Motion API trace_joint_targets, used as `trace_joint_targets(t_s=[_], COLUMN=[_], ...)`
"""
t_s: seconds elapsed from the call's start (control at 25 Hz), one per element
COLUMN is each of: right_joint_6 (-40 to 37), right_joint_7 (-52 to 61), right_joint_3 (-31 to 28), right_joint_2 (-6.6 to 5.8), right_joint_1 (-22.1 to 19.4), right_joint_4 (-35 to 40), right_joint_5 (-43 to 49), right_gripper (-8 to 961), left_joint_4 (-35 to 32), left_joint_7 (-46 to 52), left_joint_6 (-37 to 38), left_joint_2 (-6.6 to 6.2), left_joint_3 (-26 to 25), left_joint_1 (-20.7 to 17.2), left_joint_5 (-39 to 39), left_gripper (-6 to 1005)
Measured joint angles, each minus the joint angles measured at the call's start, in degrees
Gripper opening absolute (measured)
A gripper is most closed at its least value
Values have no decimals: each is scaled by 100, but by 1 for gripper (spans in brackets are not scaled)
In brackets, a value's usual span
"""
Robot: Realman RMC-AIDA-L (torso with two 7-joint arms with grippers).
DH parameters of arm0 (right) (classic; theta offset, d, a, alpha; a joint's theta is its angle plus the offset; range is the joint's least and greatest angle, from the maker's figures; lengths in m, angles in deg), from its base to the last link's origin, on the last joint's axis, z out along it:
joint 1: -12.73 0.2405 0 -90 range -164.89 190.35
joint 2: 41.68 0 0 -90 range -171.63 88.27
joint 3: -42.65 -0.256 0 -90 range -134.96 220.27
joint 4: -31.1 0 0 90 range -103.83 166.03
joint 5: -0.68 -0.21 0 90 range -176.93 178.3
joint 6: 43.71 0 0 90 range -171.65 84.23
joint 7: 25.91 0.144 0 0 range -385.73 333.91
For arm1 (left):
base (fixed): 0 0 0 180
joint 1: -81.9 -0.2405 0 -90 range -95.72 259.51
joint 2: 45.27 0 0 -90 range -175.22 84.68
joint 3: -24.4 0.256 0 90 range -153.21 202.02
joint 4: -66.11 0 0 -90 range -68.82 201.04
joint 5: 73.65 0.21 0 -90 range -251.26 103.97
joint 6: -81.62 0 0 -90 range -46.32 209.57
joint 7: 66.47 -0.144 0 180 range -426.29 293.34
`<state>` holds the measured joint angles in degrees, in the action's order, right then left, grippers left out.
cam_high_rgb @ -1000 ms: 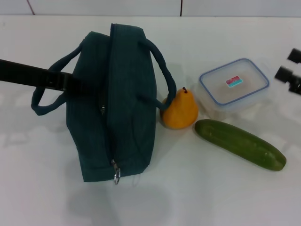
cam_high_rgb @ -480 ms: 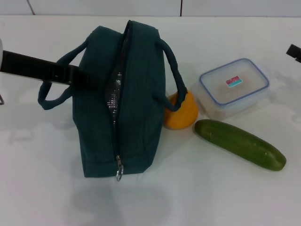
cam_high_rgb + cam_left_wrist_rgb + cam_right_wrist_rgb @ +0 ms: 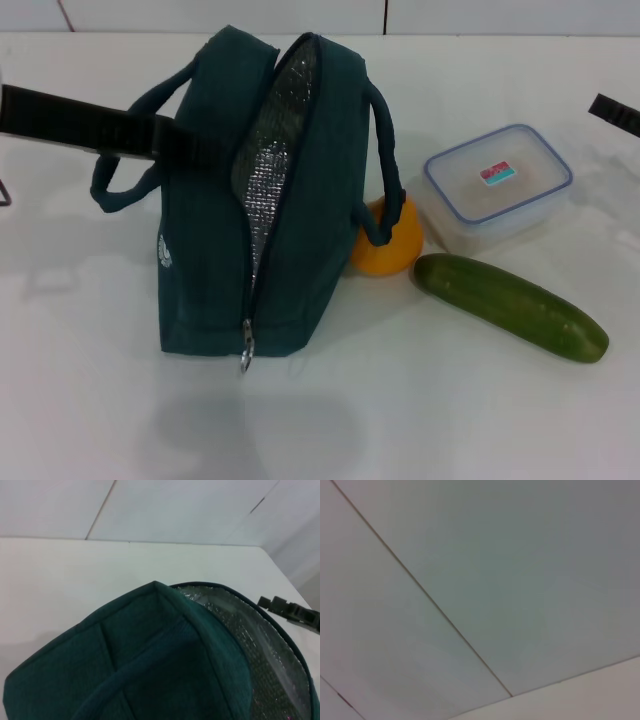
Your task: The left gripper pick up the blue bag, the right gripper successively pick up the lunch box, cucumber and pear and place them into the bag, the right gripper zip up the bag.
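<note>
The left gripper [image 3: 165, 140] reaches in as a black bar from the left side of the blue bag [image 3: 262, 200] and ends against the bag's upper left panel, by the near handle; whether its fingers are clamped on the fabric or loose cannot be told from any view. The bag stands upright on the white table [image 3: 420, 400], its zipper parted along the top so the silver lining [image 3: 270, 150] shows, with the zipper pull [image 3: 246, 352] hanging at the bag's front end. In the left wrist view the bag [image 3: 150, 665] fills the lower part, its lining [image 3: 270, 650] open beside it. The pear [image 3: 388, 240] sits just right of the bag, partly behind the bag's right handle [image 3: 380, 170]. The lunch box [image 3: 497, 183] lies right of the pear, lid on, and the cucumber [image 3: 510, 305] lies in front of it. The right gripper [image 3: 618, 112] shows only as a dark piece far right of the bag; it is open and empty.
</note>
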<state>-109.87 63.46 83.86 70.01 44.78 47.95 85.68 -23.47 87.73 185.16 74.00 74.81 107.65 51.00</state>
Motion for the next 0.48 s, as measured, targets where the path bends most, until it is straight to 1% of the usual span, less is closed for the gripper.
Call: trace_joint_targets(t_s=[0.28, 0.48], right_joint_6=[288, 514], right_joint_7=[3, -13], right_joint_3=[114, 315], right_joint_2=[81, 211], right_joint_1=[213, 349], right_joint_4=[-305, -339], right_joint_5=[24, 26], right_gripper=[873, 870], left_joint_4=[-126, -120], left_joint_7=[45, 47], left_joint_6=[1, 0], left_joint_2=[-1, -4], left_joint_3=[13, 16], left_joint_1=[18, 26], left_joint_5=[-6, -11], left_gripper=[44, 45])
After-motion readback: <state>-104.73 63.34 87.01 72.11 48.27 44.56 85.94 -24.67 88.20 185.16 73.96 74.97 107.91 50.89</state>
